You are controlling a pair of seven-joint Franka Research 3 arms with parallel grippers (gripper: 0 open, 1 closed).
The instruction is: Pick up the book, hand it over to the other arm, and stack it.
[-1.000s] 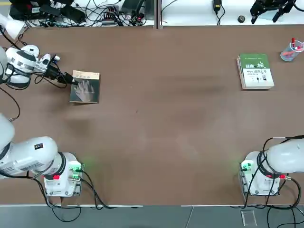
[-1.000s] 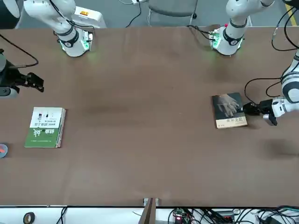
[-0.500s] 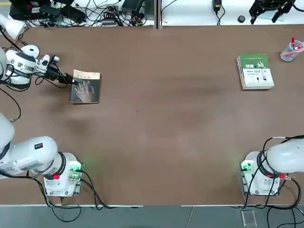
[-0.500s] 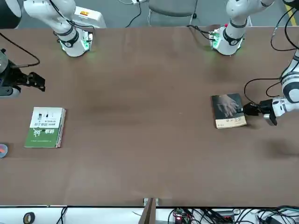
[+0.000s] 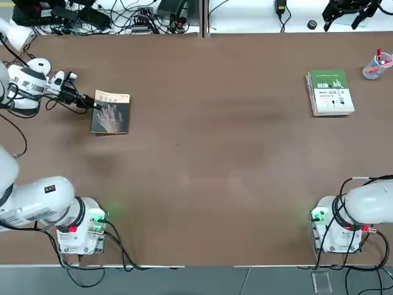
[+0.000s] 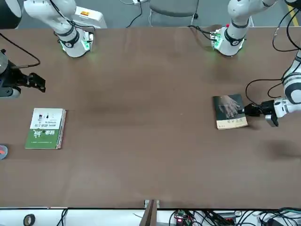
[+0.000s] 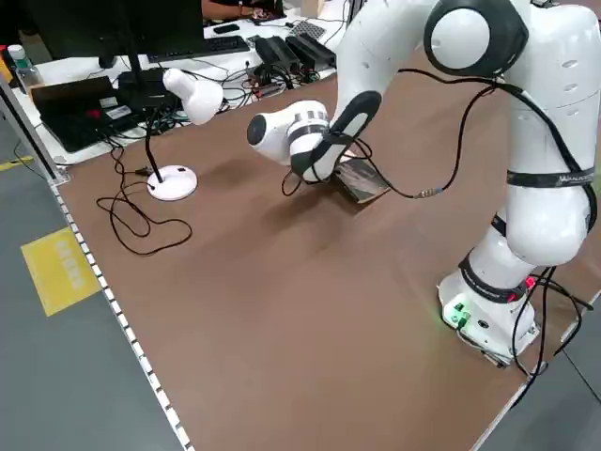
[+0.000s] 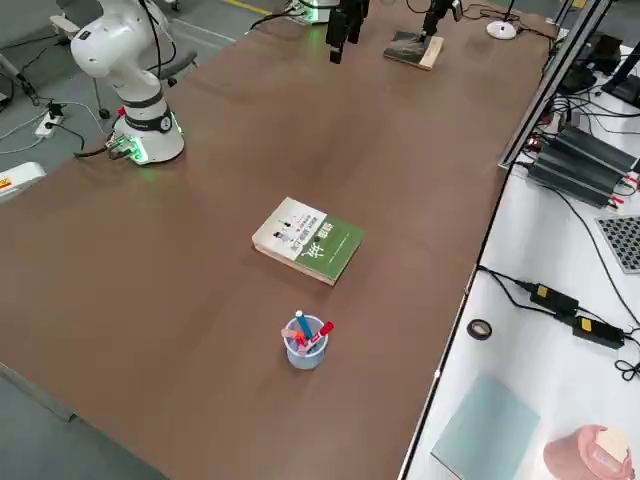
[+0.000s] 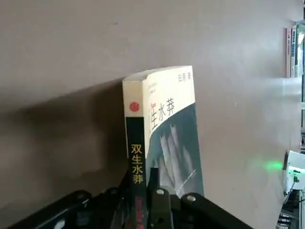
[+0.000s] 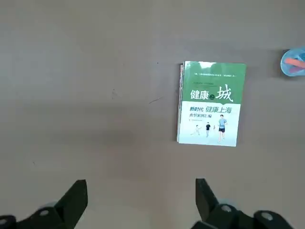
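Book [image 5: 111, 113]: paper, slightly glossy cover. Table [image 5: 215, 153]: matt brown. Arm shells: glossy white plastic.

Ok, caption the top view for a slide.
Left gripper shut on the book's edge at the table's left; green-and-white book lies far right.

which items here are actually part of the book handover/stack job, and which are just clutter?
In the job:
- book, clamped at its edge by the left pincer
- green-and-white book, the likely stack base
- right pincer, open, above the green-and-white book

Lying about:
- cup of pens
- desk lamp
- tape roll
- cables and gear off the table's far edge
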